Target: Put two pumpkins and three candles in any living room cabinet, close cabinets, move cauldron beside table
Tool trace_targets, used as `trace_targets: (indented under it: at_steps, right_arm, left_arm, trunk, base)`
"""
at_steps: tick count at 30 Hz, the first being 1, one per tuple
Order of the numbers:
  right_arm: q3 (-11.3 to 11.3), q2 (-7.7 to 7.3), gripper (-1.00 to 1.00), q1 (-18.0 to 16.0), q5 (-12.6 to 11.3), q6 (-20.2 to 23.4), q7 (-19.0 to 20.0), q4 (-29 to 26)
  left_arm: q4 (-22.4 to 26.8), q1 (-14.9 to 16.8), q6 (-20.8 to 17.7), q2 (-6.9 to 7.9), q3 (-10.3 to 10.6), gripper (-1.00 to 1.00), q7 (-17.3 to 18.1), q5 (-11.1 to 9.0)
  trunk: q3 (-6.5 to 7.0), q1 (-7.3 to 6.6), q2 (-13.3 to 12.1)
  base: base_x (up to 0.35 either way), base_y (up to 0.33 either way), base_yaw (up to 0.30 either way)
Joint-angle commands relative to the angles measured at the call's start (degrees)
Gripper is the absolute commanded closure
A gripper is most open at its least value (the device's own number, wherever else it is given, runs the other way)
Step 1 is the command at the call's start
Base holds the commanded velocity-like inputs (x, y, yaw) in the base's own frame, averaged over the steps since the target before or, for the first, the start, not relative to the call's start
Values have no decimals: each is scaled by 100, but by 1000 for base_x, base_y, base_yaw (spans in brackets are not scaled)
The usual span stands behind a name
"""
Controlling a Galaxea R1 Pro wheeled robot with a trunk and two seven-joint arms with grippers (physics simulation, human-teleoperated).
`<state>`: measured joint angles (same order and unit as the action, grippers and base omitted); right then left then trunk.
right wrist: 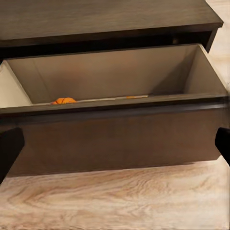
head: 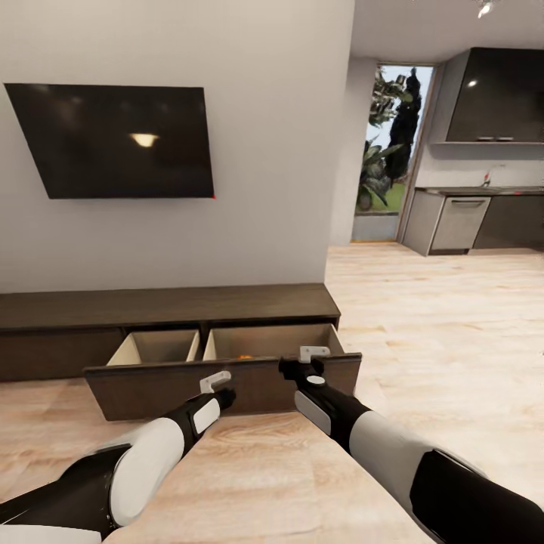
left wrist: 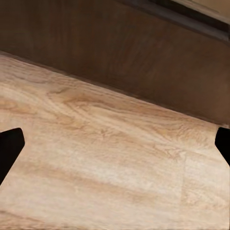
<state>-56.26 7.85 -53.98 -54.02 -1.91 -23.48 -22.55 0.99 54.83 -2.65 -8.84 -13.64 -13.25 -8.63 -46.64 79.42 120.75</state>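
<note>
Stood before the cabinet [head: 166,306], a long low dark-brown unit under a wall-mounted television [head: 113,140], with its wide drawer [head: 227,378] pulled out over the pale wood floor [head: 423,317]. Showed two beige compartments inside the drawer, parted by a divider. Held a pumpkin [right wrist: 63,100] in the compartment on the robot's right, low behind the drawer front, only its orange top peeking above the edge; glimpsed in the head view too as an orange speck [head: 243,355]. Hovered the right gripper [head: 308,361] just at the top edge of the drawer front, fingers spread wide and clasping nothing, the dark fingertips [right wrist: 9,148] well apart with the pumpkin beyond and between them, not touched. Hung the left gripper [head: 219,387] lower, in front of the drawer's face, fingers likewise parted and empty, fingertips [left wrist: 9,148] framing bare floor and the dark front panel. Left the pumpkin out of that hand's reach, behind the panel.
</note>
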Motion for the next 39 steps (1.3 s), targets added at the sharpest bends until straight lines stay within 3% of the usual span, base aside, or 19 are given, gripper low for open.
trace_targets:
  at_steps: [1, 17, 21, 26, 31, 39]
  right_arm:
    - [-47, -3, -100, -8, -56, -20, -34, -4]
    - [-52, -5, -100, 67, -49, -20, -34, 246]
    - [-60, 1, -100, 228, -47, -30, -26, 367]
    - [-61, 5, -100, 368, -52, -36, -21, 392]
    - [-59, 5, -100, 605, -53, -43, -16, 392]
    - [-52, -1, -100, 957, -63, -196, -16, 454]
  left_arm:
    - [11, 1, -25, -2, 21, -100, -20, -59]
    - [12, -12, -67, 38, 20, -100, -14, -68]
    - [15, -342, -72, 44, 20, -100, -19, -68]
    - [13, -460, -84, 79, 20, -100, -57, -74]
    - [11, -532, -86, 113, 20, -100, -55, -73]
    - [15, -1016, -36, 115, 20, -100, -27, -68]
  trunk:
    - [-5, -4, 3]
    - [-5, -4, 3]
    - [-5, -4, 3]
    - [-5, -4, 3]
    - [-95, 105, 203]
    - [-239, 281, 524]
  base:
    - [-329, 0, 0]
    - [-241, 0, 0]
    - [-99, 0, 0]
    - [-18, 0, 0]
    - [-2, 0, 0]
    - [0, 0, 0]
